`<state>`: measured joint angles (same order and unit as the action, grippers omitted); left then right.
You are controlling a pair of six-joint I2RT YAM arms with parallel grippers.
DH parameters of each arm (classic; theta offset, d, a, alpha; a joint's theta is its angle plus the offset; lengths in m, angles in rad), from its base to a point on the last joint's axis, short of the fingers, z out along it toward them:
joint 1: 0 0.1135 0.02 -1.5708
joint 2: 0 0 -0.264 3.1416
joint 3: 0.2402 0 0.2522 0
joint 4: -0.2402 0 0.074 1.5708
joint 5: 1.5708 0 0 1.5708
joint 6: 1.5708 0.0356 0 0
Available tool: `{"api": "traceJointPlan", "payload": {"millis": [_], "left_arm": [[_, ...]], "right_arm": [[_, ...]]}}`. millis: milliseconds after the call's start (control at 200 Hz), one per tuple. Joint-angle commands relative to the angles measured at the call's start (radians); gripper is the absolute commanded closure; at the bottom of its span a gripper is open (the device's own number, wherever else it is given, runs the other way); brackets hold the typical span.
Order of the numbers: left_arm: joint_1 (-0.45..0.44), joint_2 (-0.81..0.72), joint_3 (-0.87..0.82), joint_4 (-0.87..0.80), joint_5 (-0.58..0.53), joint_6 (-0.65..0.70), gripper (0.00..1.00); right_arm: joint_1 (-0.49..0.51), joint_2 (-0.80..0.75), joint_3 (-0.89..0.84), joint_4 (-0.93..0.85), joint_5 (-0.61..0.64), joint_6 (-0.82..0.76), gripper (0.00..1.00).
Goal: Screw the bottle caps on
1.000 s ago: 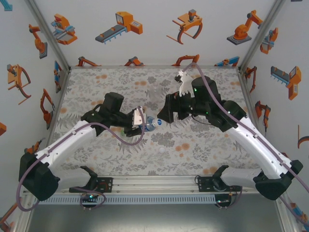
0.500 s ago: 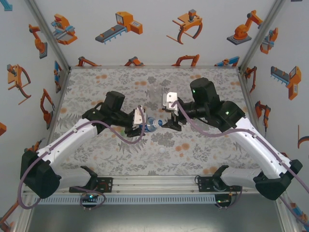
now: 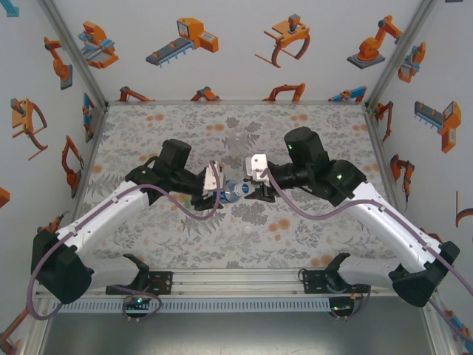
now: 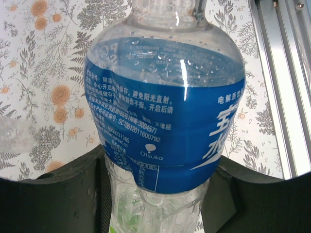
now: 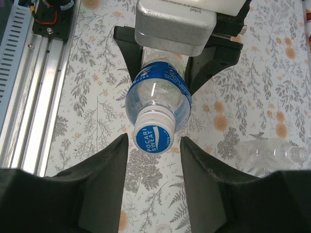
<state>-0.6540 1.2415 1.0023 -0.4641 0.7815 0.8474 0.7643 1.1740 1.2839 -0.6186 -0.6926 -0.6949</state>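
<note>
- Mid-bench: the left tool (image 4: pixel 155 189) is pinching the clear plastic bottle with the blue label (image 4: pixel 165 121) around its body. The neck points straight at the right arm.
- The white round screw cap with blue print (image 5: pixel 154 135) sits on that neck. The right tool (image 5: pixel 154 145) is partly open and closing, one finger (image 5: pixel 104 179) on each side of the cap, touching nothing.
- My call is that this step is the tightening. The right tool should centre on the cap and squeeze its side wall only, never the bottle's shoulder. Then it turns about the neck's axis while the left tool grips firm. Any tilt risks cross-threading.
- Room looks fair: the floral-print bench (image 3: pixel 148 133) lies open around the pair, and the walls are well apart.
- Three things to watch:
  - the plain clear plastic bottle (image 5: pixel 272 151) lying near one side of the right tool
  - the aluminium rail (image 5: pixel 29 97) along the near edge on the other side
  - a loose small white cap (image 3: pixel 246 229) on the bench nearby
</note>
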Motion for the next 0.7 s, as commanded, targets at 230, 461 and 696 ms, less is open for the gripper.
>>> {"api": "traceJointPlan", "payload": {"millis": [230, 461, 696], "left_arm": [[-0.006, 0.01, 0.038, -0.015, 0.056, 0.013, 1.0], [-0.005, 0.014, 0.042, -0.011, 0.029, -0.004, 1.0], [-0.005, 0.032, 0.052, -0.01, -0.006, -0.016, 1.0]], "right_arm": [[0.022, -0.01, -0.018, 0.045, -0.025, 0.05, 0.73], [0.026, 0.007, -0.073, 0.17, 0.065, 0.512, 1.0], [0.029, 0.032, -0.153, 0.334, 0.352, 1.388, 1.0]]}}
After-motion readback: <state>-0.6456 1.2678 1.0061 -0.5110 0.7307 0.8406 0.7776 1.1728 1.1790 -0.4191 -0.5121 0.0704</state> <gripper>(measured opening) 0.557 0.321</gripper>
